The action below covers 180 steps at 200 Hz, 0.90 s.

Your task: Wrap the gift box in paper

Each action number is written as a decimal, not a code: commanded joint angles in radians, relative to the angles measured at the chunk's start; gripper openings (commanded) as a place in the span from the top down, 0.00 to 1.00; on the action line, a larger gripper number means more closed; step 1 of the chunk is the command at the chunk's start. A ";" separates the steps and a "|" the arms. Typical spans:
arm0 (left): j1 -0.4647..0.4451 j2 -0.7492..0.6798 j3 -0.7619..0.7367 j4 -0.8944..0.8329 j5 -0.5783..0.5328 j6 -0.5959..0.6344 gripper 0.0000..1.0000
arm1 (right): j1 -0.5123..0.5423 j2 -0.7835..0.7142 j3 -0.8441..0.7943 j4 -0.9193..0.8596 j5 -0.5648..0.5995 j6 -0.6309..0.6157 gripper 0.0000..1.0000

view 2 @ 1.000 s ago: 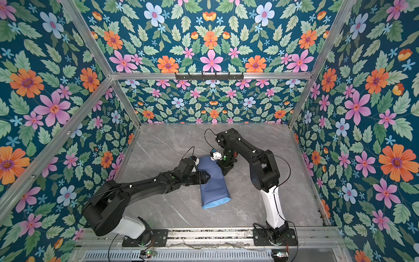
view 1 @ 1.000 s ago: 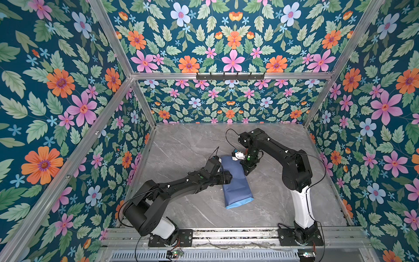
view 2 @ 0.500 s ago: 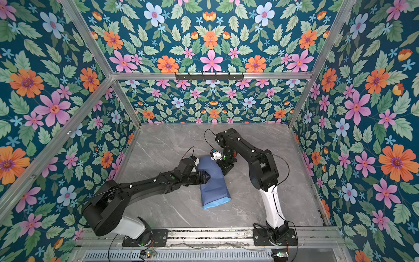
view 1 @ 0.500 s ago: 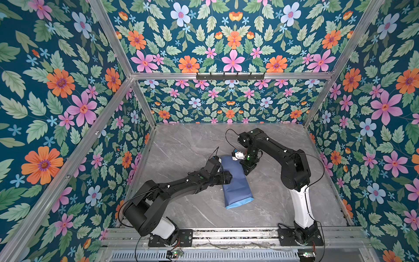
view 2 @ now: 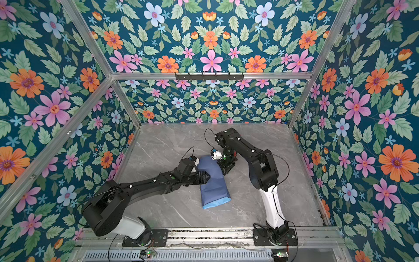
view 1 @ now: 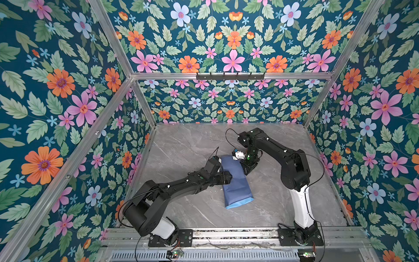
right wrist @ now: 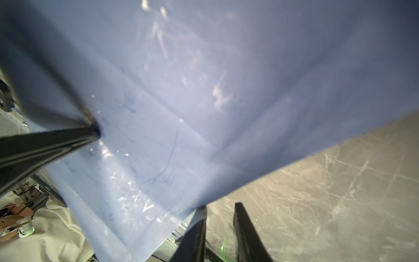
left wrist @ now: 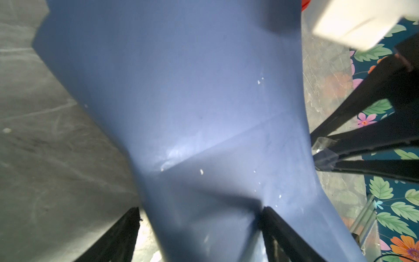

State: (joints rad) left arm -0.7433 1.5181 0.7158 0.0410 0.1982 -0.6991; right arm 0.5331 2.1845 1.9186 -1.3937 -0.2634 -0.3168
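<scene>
- The paper (view 1: 237, 188) lay near the middle of the marble-look table (view 1: 181, 147). It was folded into a long slate-blue bundle running from about 11 o'clock to 5 o'clock in both top views. Its light blue face (view 1: 240, 202) showed at the 5 o'clock end.
- The gift box itself was not visible. From the flat, firm shape of the bundle I judged it to be inside.
- The left gripper (view 1: 228, 177) reached in from 8 o'clock onto the 9 o'clock edge of the bundle. Its jaws stood wide apart. In the left wrist view one of its fingers (left wrist: 278, 224) pressed a dent into the sheet, and it clamped nothing.
- The right gripper (view 1: 247, 171) was at the 2 o'clock edge. Its jaws left only a narrow gap with bare table seen through it. The paper's edge touched one fingertip, and nothing sat between them.
- A bit of clear tape (left wrist: 324, 150) seemed to hang on the right gripper's tips.
- My judgement was that the step in hand was fixing the long seam. The body looked wrapped and the ends not yet folded.
- The next move called for holding the overlap down while the tape is rubbed flat, without tearing the thin sheet.
- I could read no brand, label or writing anywhere.
</scene>
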 commanded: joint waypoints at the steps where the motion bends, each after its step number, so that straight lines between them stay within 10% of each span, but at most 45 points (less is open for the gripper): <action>1: -0.001 0.017 -0.014 -0.214 -0.088 0.035 0.15 | 0.008 0.002 0.015 0.010 -0.048 -0.008 0.74; 180: 0.000 0.017 -0.016 -0.213 -0.090 0.036 0.15 | 0.004 0.009 0.059 0.005 0.034 0.026 0.57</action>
State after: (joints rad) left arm -0.7433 1.5173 0.7139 0.0448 0.1982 -0.6991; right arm 0.5396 2.2005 1.9697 -1.3670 -0.2539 -0.2966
